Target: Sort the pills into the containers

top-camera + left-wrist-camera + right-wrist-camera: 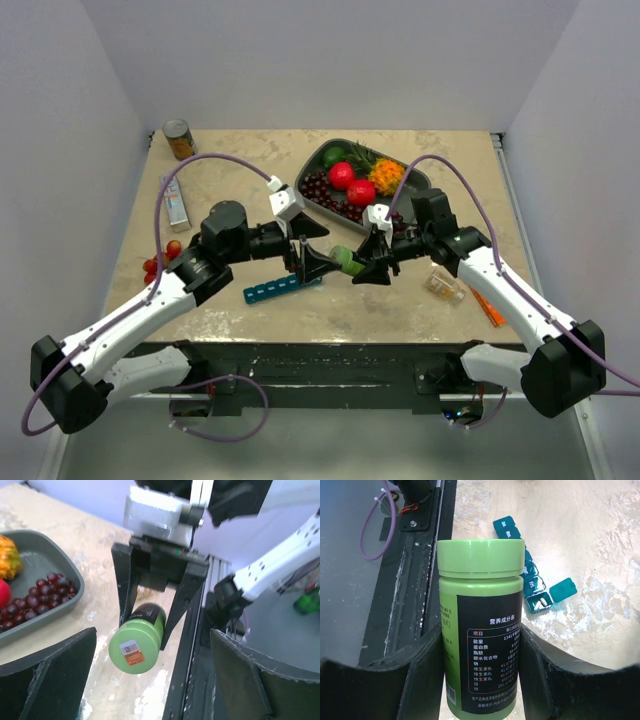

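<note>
Arms meet mid-table; right gripper (pixel 360 266) clasps green bottle (pixel 344 260) held sideways, left gripper (pixel 312 264) just beside bottle's end. Teal pill organizer (pixel 281 288) on tabletop beneath left gripper. Dark grey fruit tray (pixel 312 165) behind; tin can (pixel 180 139) at far left corner

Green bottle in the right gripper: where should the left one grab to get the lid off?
The lid, by its round side. It sticks out past the fingers of the right gripper and faces the open left gripper. Come straight in along the axis of the bottle, fingers straddling it.
</note>
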`<control>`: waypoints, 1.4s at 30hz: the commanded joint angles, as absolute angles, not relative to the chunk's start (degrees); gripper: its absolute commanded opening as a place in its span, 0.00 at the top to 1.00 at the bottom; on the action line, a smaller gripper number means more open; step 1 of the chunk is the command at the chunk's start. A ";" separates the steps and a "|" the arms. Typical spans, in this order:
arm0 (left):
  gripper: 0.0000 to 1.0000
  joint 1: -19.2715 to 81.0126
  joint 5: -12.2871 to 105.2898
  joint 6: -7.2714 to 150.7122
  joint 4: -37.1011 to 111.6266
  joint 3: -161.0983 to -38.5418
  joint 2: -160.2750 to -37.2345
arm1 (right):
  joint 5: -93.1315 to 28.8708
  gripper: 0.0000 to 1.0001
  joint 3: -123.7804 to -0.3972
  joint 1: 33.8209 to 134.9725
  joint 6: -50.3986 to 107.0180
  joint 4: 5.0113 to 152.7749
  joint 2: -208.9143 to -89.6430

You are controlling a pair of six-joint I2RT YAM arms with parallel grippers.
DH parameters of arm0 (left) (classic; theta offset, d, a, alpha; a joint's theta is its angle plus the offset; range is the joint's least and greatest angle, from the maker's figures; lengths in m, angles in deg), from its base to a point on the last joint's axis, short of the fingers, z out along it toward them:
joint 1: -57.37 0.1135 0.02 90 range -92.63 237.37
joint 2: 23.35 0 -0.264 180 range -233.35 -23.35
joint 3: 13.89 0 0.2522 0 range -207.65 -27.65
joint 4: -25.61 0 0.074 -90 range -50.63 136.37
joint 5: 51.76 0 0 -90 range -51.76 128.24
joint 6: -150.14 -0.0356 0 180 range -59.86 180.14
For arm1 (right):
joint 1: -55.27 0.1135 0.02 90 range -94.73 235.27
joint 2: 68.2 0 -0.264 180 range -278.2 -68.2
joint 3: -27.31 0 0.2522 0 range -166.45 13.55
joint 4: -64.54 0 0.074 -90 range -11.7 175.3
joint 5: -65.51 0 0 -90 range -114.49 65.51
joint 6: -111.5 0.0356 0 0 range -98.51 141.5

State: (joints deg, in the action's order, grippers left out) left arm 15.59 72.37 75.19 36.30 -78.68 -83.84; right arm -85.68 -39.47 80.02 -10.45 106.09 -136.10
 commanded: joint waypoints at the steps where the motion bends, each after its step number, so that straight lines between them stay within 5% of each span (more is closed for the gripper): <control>1: 0.01 17.46 66.99 86.40 29.43 -76.35 -78.99 | -87.42 1.00 -40.15 80.14 -11.29 103.52 -135.17; 12: 0.03 16.51 65.40 101.45 39.27 -79.68 -86.97 | -84.34 1.00 -40.16 80.14 -11.99 103.61 -134.82; 21: 0.26 14.57 68.47 99.43 41.74 -81.79 -91.90 | -83.99 1.00 -39.98 80.14 -11.82 103.35 -134.91; 25: 0.51 14.57 67.95 94.44 45.51 -82.14 -92.69 | -84.08 1.00 -40.16 80.14 -11.82 103.52 -134.91; 28: 0.59 14.57 68.21 89.96 48.06 -82.14 -93.05 | -84.25 1.00 -40.24 80.23 -11.82 103.70 -134.82; 37: 0.63 14.57 79.18 57.23 40.71 -74.44 -87.78 | -89.96 1.00 -40.51 80.23 -13.92 105.63 -135.08; 42: 0.40 14.57 83.33 40.83 25.76 -69.40 -84.08 | -92.43 1.00 -40.42 80.23 -14.98 106.86 -135.26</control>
State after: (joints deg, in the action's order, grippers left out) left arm 14.78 77.77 60.50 35.31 -72.60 -86.20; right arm -87.71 -39.47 81.01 -13.47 107.66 -136.12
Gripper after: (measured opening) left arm 0.565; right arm 0.545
